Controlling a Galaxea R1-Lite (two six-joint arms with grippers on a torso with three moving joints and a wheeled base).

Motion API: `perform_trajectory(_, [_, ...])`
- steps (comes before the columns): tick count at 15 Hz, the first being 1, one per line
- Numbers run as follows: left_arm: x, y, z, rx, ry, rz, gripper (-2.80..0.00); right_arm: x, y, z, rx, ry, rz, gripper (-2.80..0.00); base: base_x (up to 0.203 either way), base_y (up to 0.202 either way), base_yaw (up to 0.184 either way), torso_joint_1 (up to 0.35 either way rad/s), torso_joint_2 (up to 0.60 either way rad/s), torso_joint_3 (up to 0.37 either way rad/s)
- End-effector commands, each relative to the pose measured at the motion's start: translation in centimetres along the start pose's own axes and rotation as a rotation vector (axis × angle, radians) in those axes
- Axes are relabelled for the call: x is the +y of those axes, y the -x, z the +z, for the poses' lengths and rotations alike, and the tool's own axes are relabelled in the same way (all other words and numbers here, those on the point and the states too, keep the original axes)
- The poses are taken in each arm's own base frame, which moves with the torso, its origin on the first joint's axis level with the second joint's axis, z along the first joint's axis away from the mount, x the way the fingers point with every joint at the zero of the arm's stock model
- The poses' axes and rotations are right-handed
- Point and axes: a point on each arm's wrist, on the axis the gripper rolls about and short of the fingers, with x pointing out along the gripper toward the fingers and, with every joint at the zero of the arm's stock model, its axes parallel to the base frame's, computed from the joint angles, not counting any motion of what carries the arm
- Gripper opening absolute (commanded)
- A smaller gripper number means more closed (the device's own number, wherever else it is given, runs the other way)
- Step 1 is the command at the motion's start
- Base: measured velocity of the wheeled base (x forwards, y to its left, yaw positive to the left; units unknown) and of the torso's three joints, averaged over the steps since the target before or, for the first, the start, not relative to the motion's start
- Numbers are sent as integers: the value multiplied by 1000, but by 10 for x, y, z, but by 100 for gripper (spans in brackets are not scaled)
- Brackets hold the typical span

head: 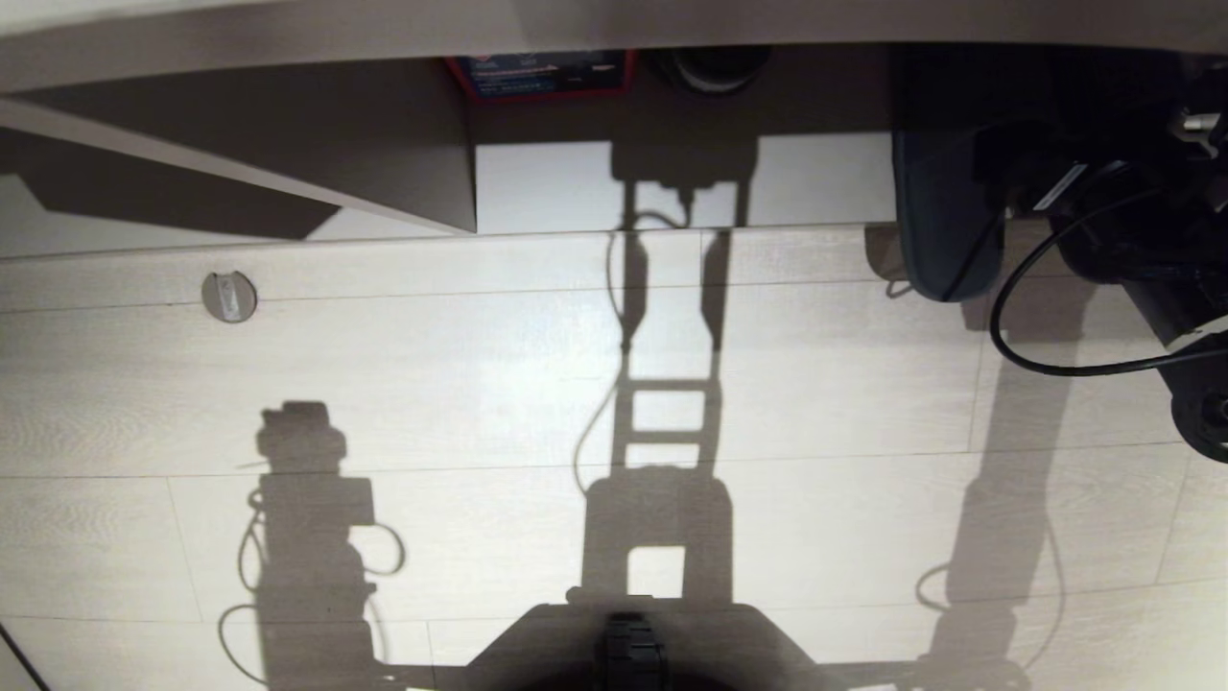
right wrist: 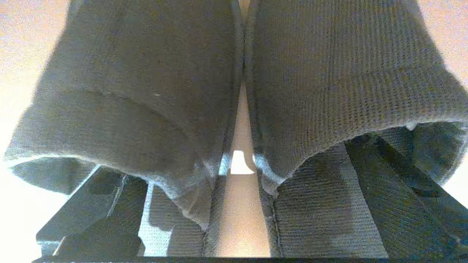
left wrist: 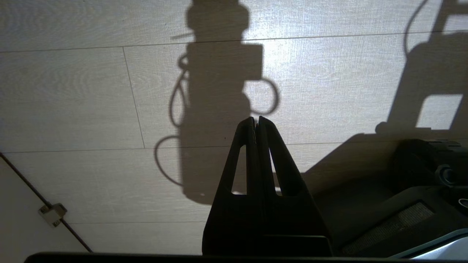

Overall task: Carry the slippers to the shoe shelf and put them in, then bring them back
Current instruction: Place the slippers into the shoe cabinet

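While slippers [right wrist: 146, 109] sit side by side, touching, on shoe shelf, right end effector [right wrist: 237, 204] spread wide, one finger inside each opening. Fabric soft, light, floppy; pinch inner collars together. Left end effector [left wrist: 257, 122] clenched, empty.

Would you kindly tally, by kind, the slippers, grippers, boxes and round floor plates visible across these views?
slippers: 2
grippers: 2, the left gripper and the right gripper
red-and-blue box: 1
round floor plate: 1
Total: 6
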Motion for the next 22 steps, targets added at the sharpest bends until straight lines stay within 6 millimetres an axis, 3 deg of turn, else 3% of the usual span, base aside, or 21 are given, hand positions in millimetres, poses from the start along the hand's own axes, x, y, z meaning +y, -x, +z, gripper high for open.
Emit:
perform_trajectory(1, [0,0,0,1,0,1,-280,0,5,9,-19,2,1,0,0,0,0,0,0,0])
perform_trajectory(13, [0,0,0,-1,0,1,-280,2,33,22,26,0,0,0,0,0,0,0,0,0])
perform_trajectory(22, [0,0,0,-1,0,1,-280,4,75,47,51,-1,2,0,0,0,0,0,0,0])
